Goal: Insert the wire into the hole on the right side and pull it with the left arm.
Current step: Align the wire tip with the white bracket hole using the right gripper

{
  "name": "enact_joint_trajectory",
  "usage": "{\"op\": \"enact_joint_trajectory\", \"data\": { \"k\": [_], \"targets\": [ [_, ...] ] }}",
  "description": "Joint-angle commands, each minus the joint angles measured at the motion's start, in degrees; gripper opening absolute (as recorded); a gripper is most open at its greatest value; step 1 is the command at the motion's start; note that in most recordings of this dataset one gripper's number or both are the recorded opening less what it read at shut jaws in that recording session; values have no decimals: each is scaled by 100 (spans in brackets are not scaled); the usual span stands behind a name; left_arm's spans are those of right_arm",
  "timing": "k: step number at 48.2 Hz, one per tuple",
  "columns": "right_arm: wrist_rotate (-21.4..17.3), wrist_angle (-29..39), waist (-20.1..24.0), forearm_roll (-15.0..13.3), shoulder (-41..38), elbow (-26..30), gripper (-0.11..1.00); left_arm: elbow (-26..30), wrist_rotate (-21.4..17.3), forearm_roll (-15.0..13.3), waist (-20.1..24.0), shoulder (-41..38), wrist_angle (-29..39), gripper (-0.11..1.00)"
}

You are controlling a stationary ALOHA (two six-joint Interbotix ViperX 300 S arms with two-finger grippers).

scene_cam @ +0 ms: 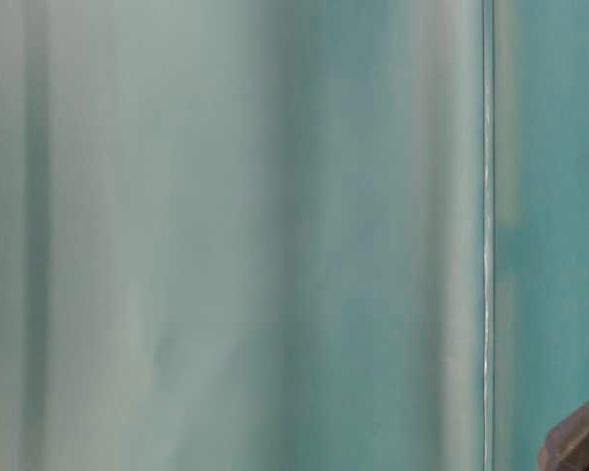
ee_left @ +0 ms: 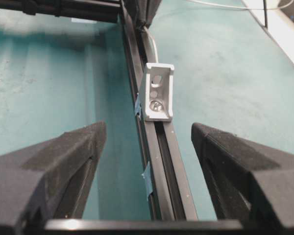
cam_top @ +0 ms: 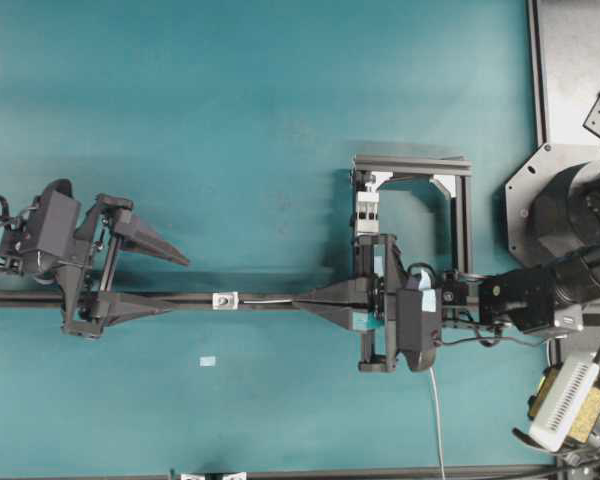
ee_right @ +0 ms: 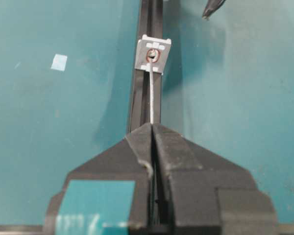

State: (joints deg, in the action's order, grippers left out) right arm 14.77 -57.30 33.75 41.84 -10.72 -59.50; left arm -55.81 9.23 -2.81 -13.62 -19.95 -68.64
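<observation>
A thin pale wire (cam_top: pixel 265 299) runs along the black rail from my right gripper (cam_top: pixel 298 300) to the small silver bracket (cam_top: pixel 225 300). In the right wrist view that gripper (ee_right: pixel 152 126) is shut on the wire (ee_right: pixel 151 98), whose tip reaches the hole (ee_right: pixel 152 55). My left gripper (cam_top: pixel 177 282) is open just left of the bracket, one finger over the rail and the other angled away. In the left wrist view its fingers (ee_left: pixel 95 132) straddle the rail short of the bracket (ee_left: pixel 158 93). No wire end shows on this side of the hole (ee_left: pixel 157 78).
The black rail (cam_top: pixel 40 298) crosses the teal table from left to right. A white clamp block (cam_top: pixel 367 208) in a metal frame stands behind the right gripper. A pale tape patch (cam_top: pixel 208 361) lies in front of the rail. A white cable (cam_top: pixel 437 420) trails to the front edge.
</observation>
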Motion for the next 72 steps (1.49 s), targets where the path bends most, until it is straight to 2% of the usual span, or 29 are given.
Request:
{"op": "enact_joint_trajectory", "data": {
  "k": [1,25,40,72],
  "targets": [
    [-18,-70,26,9,53,35,2,53,-9,-9,-35,70,-26,92],
    [-158,-105,26,9,0,35,2,352,-9,-9,-123,-281,-9,92],
    [-149,-167,26,141,-18,35,2,299,-9,-9,-123,-193,0,92],
    [-149,-176,26,141,-97,114,2,325,-18,-9,-97,-193,70,92]
  ]
}}
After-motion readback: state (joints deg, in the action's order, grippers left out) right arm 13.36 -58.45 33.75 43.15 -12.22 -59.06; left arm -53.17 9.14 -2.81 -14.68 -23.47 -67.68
